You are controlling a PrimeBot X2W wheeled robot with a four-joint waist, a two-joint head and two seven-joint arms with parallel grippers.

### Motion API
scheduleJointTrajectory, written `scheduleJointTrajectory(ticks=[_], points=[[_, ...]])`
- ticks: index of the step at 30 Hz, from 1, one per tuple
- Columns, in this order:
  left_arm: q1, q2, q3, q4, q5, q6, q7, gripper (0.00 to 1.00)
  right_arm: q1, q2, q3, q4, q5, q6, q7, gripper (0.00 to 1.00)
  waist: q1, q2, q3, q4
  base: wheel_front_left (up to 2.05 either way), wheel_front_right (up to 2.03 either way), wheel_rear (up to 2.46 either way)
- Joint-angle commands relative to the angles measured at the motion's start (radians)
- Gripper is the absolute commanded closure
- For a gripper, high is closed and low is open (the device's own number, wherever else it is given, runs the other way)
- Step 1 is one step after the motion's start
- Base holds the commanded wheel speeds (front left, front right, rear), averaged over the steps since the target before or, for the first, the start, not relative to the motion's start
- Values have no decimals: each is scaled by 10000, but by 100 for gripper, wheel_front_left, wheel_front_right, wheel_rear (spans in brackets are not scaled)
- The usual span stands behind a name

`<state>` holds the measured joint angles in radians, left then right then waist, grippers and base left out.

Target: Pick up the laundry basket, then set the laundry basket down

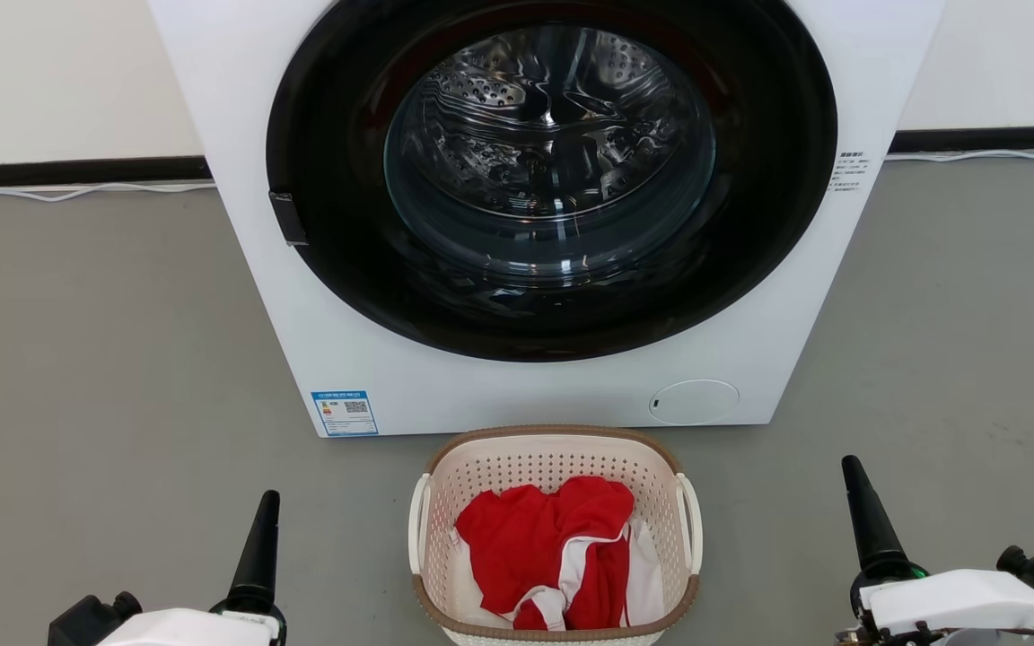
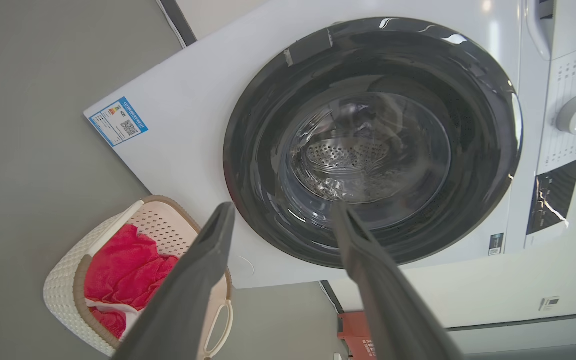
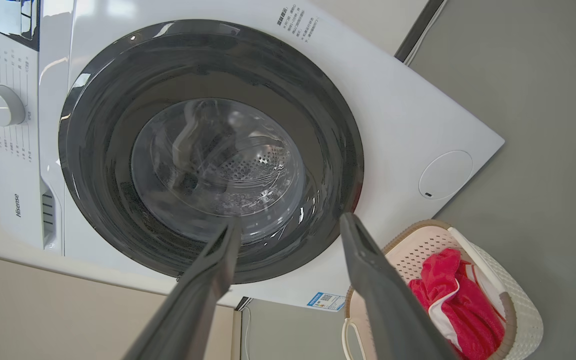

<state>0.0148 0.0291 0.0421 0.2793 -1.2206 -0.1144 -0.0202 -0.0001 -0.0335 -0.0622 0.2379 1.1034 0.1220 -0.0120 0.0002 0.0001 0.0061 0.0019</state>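
The laundry basket (image 1: pixel 562 468) sits on the grey floor (image 1: pixel 104 359), near side of the closed washing machine (image 1: pixel 750 359) and just in front of it, with a red-and-white garment (image 1: pixel 544 538) heaped inside. Nothing is gripped yet, so I'd say the pick-up is only at the approach. The left gripper (image 2: pixel 283 207) and right gripper (image 3: pixel 290 220) each have their two fingers spread and empty. They hang well apart from the basket on its left and right, pointing at the machine's door.

Next, each gripper would need to swing in and drop to its own white loop handle (image 1: pixel 416 525), close on it, and lift evenly with the other so the load stays level.

As for writing, "Hisense" (image 3: pixel 17 205) reads on the machine's front panel. The blue sticker (image 1: pixel 345 413) carries a QR code, but its print is too small to read.
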Motion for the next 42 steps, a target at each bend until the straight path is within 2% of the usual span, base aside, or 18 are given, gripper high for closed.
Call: scheduleJointTrajectory(ticks=[1,16,42], points=[[-275,86,74,-324,422,-51,-111,0,-287,-148,125,-345,-494,36,-194,0,-1,-1,1,8,0,0,0],[-312,110,-12,-559,2817,80,-552,0,-351,-216,352,-386,-2931,46,-634,0,-1,-1,5,64,0,0,0],[-210,150,-87,-834,6335,112,-1285,0,-244,-273,573,-512,-6234,62,-1367,0,-1,-1,-12,57,0,0,0]])
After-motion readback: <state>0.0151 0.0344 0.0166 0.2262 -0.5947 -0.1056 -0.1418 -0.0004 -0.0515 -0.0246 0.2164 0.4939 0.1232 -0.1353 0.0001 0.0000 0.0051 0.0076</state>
